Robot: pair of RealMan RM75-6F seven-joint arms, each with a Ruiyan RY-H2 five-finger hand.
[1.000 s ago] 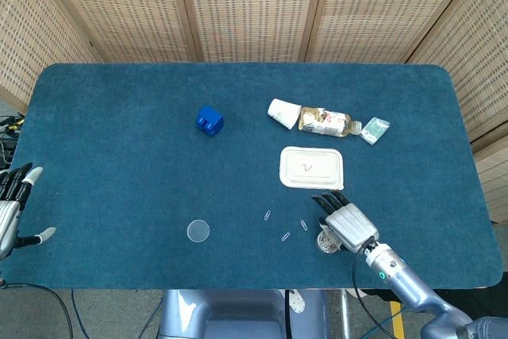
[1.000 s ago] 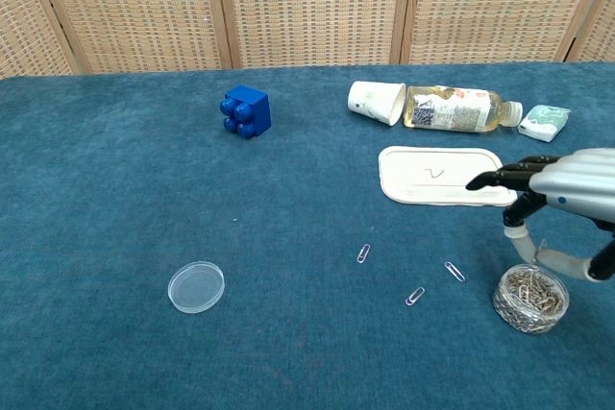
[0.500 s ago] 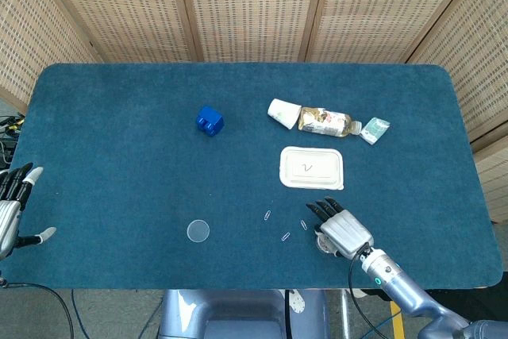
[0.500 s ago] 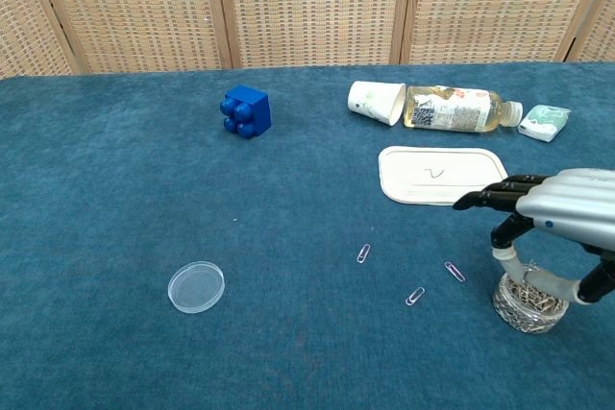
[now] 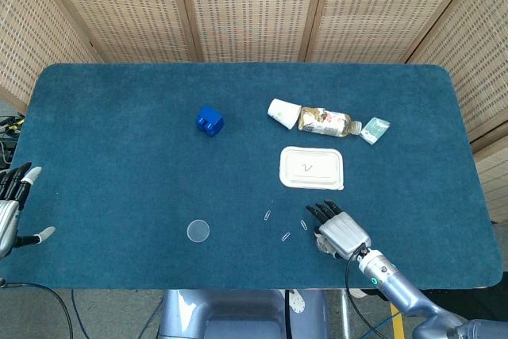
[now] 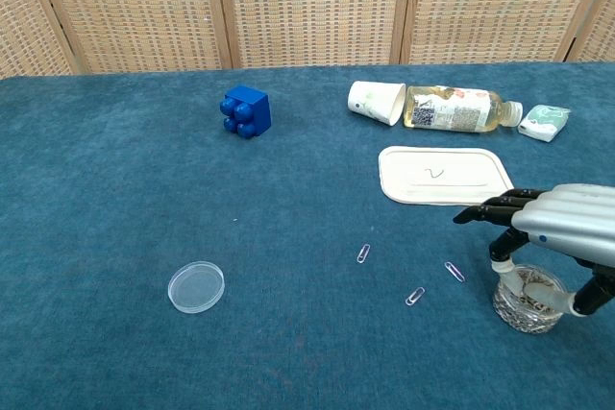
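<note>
The right hand (image 6: 553,237) is hovering low over the small clear round dish of metal paper clips (image 6: 527,300), index finger bent down towards the thumb, both tips in the dish's mouth, nothing clasped in it. The dish is sitting on the blue felt-covered desk (image 6: 115,208) right beneath the palm. In the head view the right hand (image 5: 340,229) is covering the dish almost entirely, so only a sliver is peeking out at its left edge; the chest view is showing the dish and the clips inside plainly. Just left of the fingertips, three loose silver paper clips (image 6: 415,295) are lying scattered on the felt. Beyond the fingers, a white rectangular plastic lid (image 6: 444,174) is lying flat. Further back, a white paper cup (image 6: 376,101) is lying on its side, touching a clear plastic bottle of yellowish drink (image 6: 455,108), with a small pale green packet (image 6: 545,121) just past the bottle's cap. Well off to the left, a blue toy building block (image 6: 245,110) is sitting, and a clear round dish lid (image 6: 196,287) is lying near the front edge. The left hand (image 5: 11,208) is showing only in the head view, at the far left desk edge, fingers spread and holding nothing.
</note>
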